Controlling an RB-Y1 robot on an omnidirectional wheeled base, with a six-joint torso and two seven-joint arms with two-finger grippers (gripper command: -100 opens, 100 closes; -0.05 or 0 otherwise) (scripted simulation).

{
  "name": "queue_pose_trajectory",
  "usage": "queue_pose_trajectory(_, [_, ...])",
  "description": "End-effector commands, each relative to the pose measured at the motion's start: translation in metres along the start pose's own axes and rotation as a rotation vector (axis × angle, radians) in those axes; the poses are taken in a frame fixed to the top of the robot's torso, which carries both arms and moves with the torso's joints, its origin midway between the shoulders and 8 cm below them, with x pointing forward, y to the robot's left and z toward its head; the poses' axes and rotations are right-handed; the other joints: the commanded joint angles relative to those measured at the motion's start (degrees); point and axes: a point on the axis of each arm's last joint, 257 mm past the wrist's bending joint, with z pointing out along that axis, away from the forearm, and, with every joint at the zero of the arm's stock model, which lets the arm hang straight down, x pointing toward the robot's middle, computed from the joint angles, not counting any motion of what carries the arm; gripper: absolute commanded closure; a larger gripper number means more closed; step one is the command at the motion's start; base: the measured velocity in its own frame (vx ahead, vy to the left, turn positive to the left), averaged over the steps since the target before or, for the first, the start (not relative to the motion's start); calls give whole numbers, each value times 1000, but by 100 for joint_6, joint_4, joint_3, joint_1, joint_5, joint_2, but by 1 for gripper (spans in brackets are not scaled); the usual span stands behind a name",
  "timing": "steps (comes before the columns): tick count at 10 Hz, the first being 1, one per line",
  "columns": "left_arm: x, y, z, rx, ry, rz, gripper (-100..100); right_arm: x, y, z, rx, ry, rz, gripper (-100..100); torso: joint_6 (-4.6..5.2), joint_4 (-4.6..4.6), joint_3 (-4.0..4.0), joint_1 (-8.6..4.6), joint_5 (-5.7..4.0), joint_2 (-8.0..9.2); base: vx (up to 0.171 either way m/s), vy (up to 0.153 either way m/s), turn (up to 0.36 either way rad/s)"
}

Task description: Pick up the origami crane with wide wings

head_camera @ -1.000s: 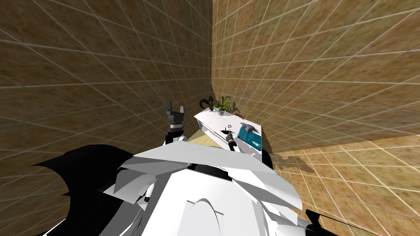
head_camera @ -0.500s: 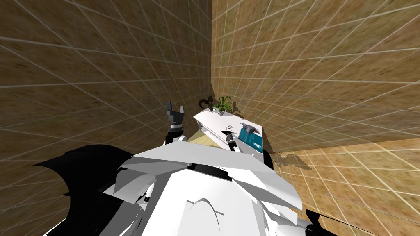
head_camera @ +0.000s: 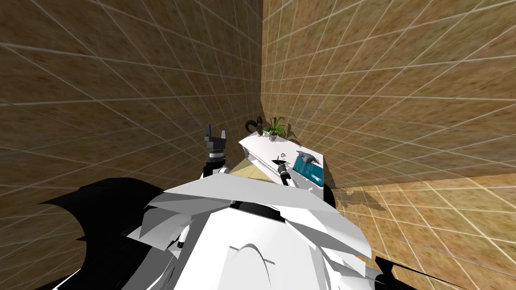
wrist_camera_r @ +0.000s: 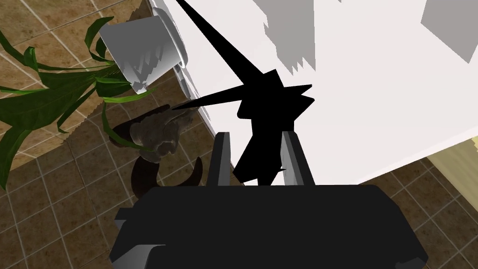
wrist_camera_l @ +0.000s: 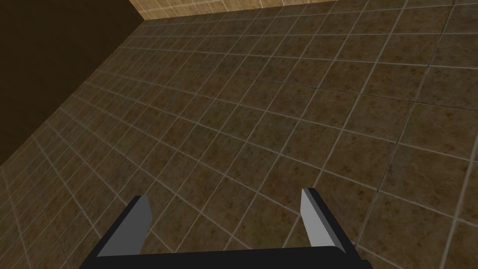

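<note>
At one o'clock your right gripper point(wrist_camera_r: 256, 136) pinches the black crane point(wrist_camera_r: 270, 100) by its body above the white table point(wrist_camera_r: 373, 70), likely to spare its wings, while your left gripper point(wrist_camera_l: 225, 195) idles wide open and empty

Black crane point(wrist_camera_r: 268, 100), white table point(wrist_camera_r: 373, 70), green plant point(wrist_camera_r: 28, 112), teal tray point(head_camera: 310, 172).

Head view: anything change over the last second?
Only my camera turned slightly; the wall tiles shifted. The right tool stays shut on the black crane at the white table; the left tool stays raised and open.
</note>
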Motion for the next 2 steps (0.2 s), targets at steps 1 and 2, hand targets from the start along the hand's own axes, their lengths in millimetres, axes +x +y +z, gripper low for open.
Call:
queue_pose_trajectory(1, [0, 0, 0, 0, 0, 0, 0, 0, 0, 0, 0, 0, 0, 100, 0, 0, 0, 0, 0, 0, -70, -16, 19])
queue_pose_trajectory(2, [0, 0, 0, 0, 0, 0, 0, 0, 0, 0, -1, 3, 2, 0, 2, -1, -8, 4, 1, -18, -12, -3, -5])
